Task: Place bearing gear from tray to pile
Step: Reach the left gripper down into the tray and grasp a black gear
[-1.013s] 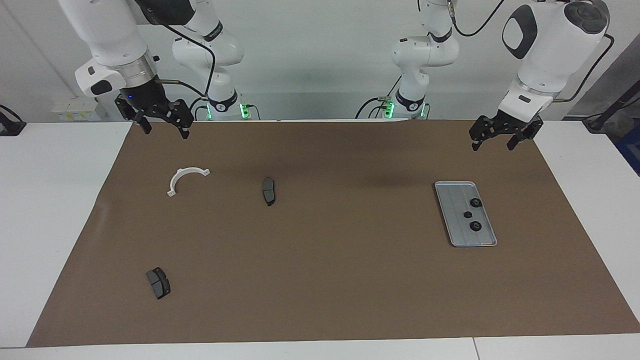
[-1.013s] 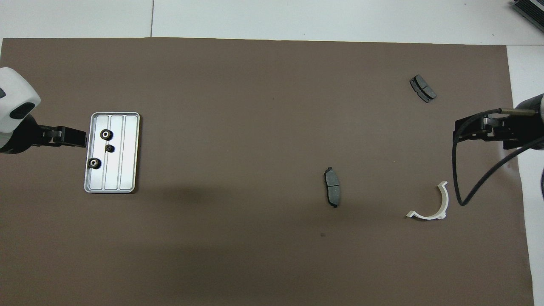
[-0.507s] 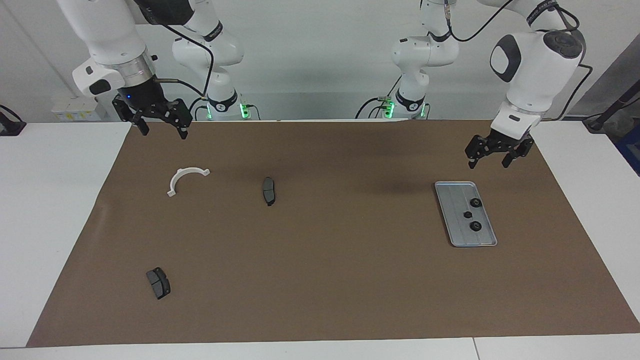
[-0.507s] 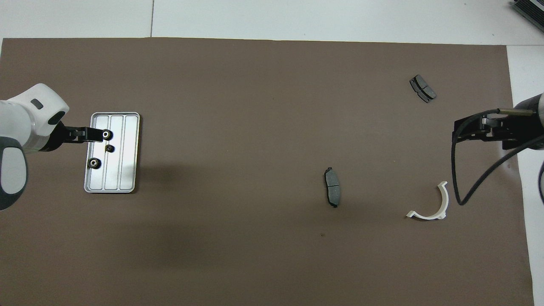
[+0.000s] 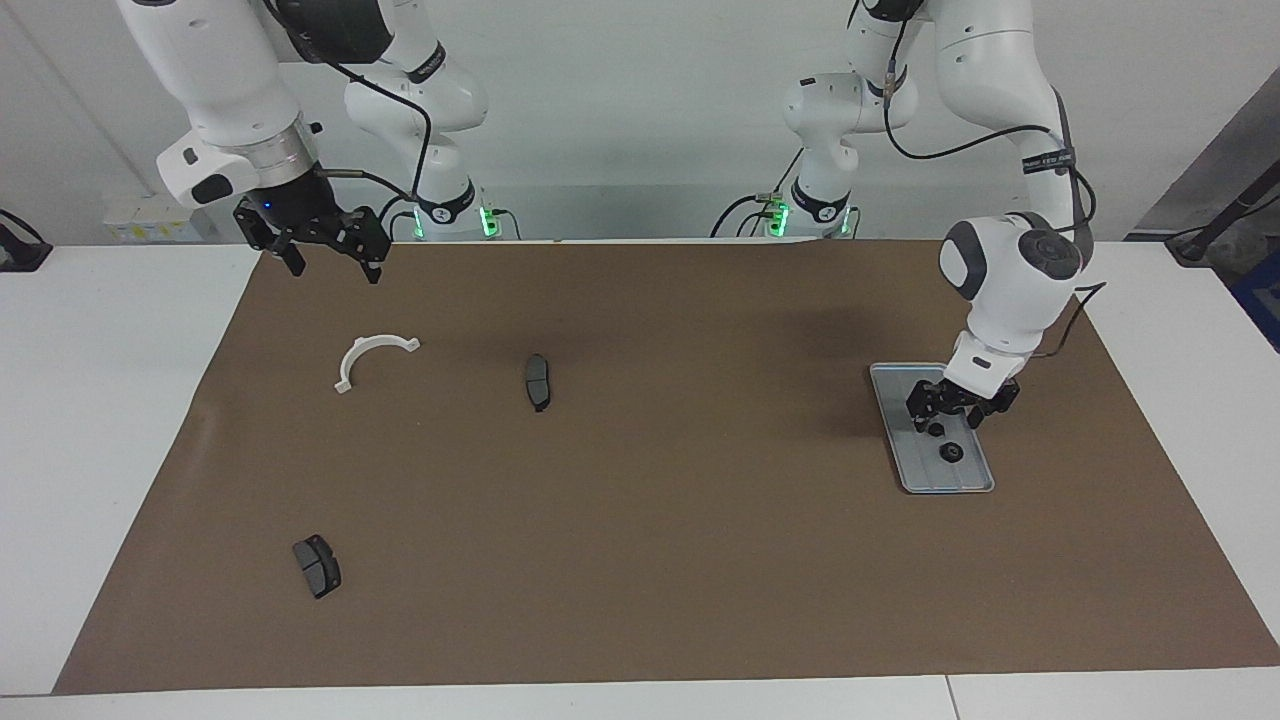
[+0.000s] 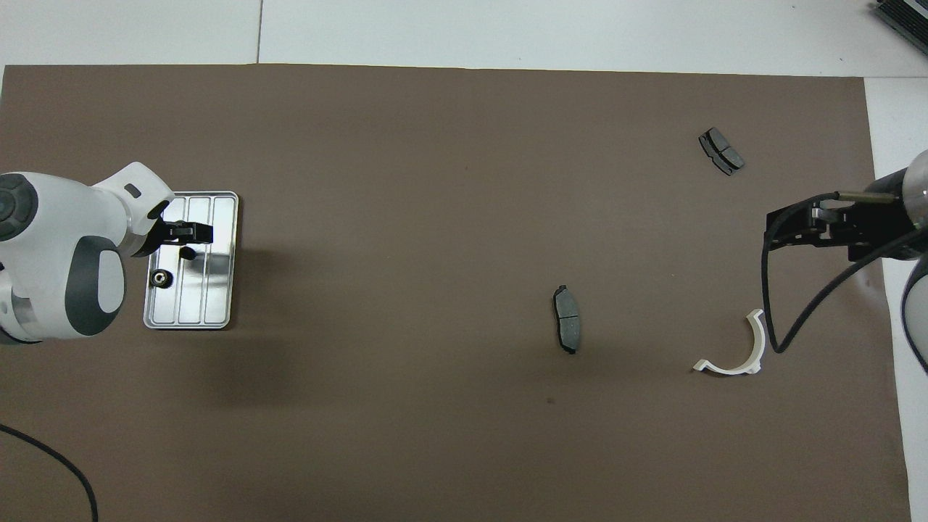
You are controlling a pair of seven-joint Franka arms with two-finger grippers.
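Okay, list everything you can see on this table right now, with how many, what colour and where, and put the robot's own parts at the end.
mat: one, brown, covering most of the white table.
tray: one, silver-grey, on the mat toward the left arm's end.
gears: two in plain sight, black, on the tray; the small one nearer the robots than the big one. Any third is hidden under the gripper.
bracket: one, white half-ring, toward the right arm's end.
brake pads: two, dark grey; one mid-mat, one farther from the robots.
left gripper: black, low over the tray.
right gripper: black, open, waiting above the right arm's end of the mat.
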